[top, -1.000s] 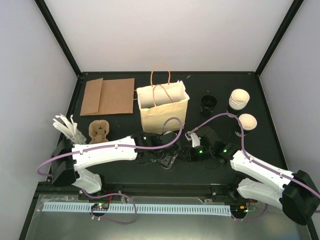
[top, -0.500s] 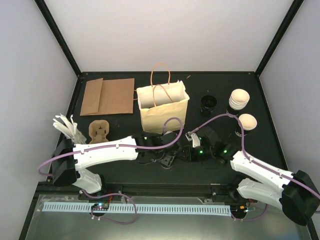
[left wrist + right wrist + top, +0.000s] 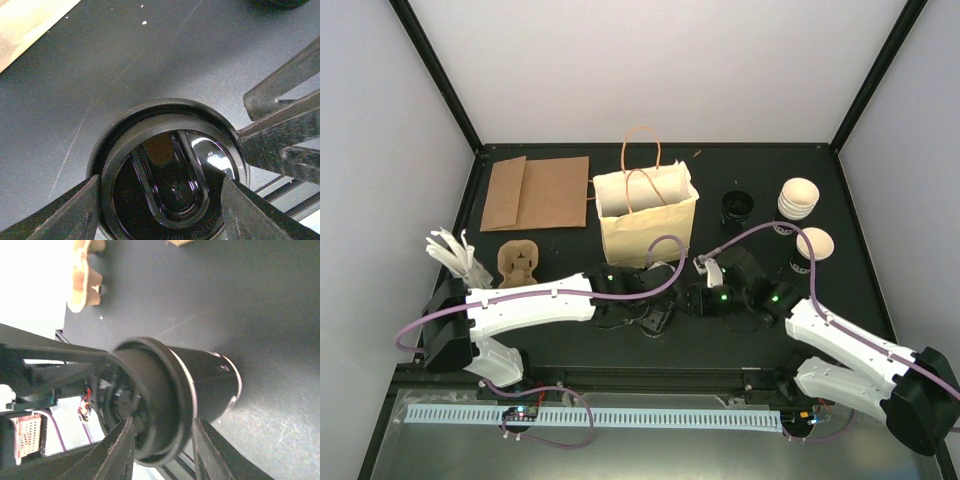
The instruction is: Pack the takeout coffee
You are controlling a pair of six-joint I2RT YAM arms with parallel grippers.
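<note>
Takeout coffee [image 3: 200,375]: a dark cup with a black lid [image 3: 172,180] pushed on top. Standing straight up on the black table [image 3: 560,250], bottom down and lid up. Long side running up and down, with the top facing the ceiling.

Placed near the front middle of the table, between the two arms. A little in front of the cream paper bag [image 3: 650,225], apart from it and outside it. Mostly hidden under the grippers in the view from above.

Left gripper [image 3: 160,182]: reaching down over the cup, one finger on each side of the lid, both pressed on its rim. Partly closed, holding the lid.

Right gripper [image 3: 162,422]: reaching in from the side, fingers one above the other at the side of the lid. Partly open, not gripping the cup.

Over to the right, a stack of cups [image 3: 798,197] with cream insides, well apart.
</note>
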